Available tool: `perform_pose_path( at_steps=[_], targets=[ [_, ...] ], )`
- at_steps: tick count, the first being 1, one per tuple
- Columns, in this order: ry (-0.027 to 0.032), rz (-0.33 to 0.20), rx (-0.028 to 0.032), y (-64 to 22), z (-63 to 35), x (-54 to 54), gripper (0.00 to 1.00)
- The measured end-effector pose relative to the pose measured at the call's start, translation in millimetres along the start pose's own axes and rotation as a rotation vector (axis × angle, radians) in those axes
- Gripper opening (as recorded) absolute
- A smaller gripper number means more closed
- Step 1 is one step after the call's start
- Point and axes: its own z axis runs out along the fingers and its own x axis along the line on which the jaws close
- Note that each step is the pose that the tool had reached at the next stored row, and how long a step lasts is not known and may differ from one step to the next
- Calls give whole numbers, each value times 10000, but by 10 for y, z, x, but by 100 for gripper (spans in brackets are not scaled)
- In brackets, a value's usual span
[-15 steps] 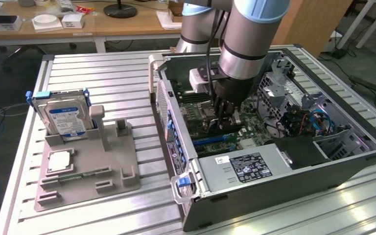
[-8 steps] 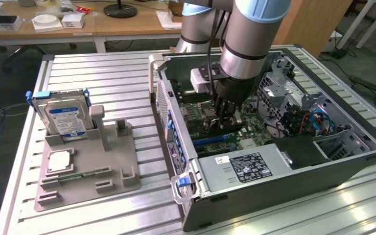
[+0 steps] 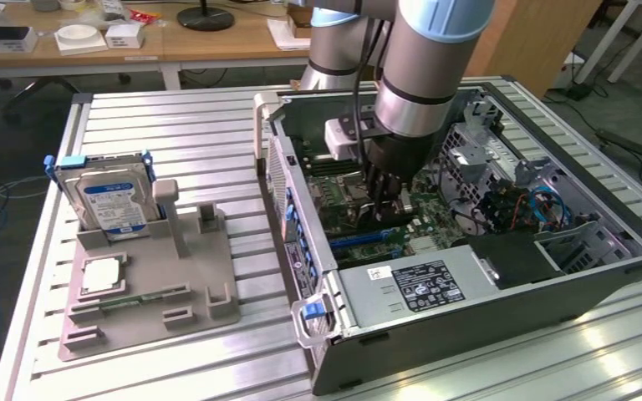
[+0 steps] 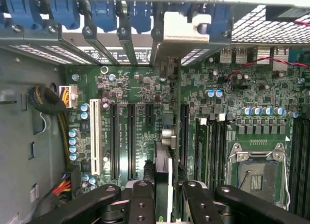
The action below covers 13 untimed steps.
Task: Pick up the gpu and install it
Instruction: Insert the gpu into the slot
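Gpu (image 4: 163,178) is pinched btwn the claw (image 4: 167,197) fingers (image 4: 143,202), gripped from both sides, inside the open PC case (image 3: 588,276) and just over the motherboard (image 4: 145,88). In the wrist view the card is edge-on, upright, and runs toward the case's rear slot wall. Can't tell if its lower edge touches a slot.

Close around it on the board:
- 1 white slot (image 4: 94,136)
- 3 long black slots (image 4: 131,141): 2 side by side next to the white one, 1 just on the card's other side
- 1 short black slot (image 4: 149,115), just beside the card
- beyond those, memory slots (image 4: 213,146) and 1 CPU socket (image 4: 256,173) w/ metal frame

A row of blue latches (image 4: 104,13) lines the rear wall. 1 pale bracket block (image 4: 181,32) sits roughly in line w/ the card. 1 yellow/red/black cable bundle (image 4: 60,100) lies by the case wall.

Ext view: the arm (image 3: 433,50) hangs into the case w/ the claw low over the board. 1 power supply (image 3: 433,284) w/ label fills the near end. Blue cables (image 3: 544,205) lie toward the exterior view's right.

On the worktop (image 3: 187,125), at the exterior view's left of the case and well apart from the claw, 1 grey holder (image 3: 204,309) carries:
- 1 hard drive (image 3: 114,200), upright
- 1 square chip (image 3: 103,274), flat
- 1 memory stick (image 3: 131,298), on its long edge
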Motion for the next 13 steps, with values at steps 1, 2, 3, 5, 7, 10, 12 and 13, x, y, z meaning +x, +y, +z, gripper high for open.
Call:
perform_pose_path(
  at_steps=[1,2,3,5,7,10,12,13],
  targets=[
    [-1,-2,25,0,2,-1,27],
    [-1,-3,40,0,4,-2,27],
    [-2,-4,49,1,9,-3,27],
    [-1,-3,56,7,18,-2,27],
    [-1,-3,63,13,27,-2,27],
    [-1,-4,81,26,41,-3,27],
    [-1,-5,95,34,51,-3,27],
    [-1,-5,101,38,55,-4,27]
  ],
)
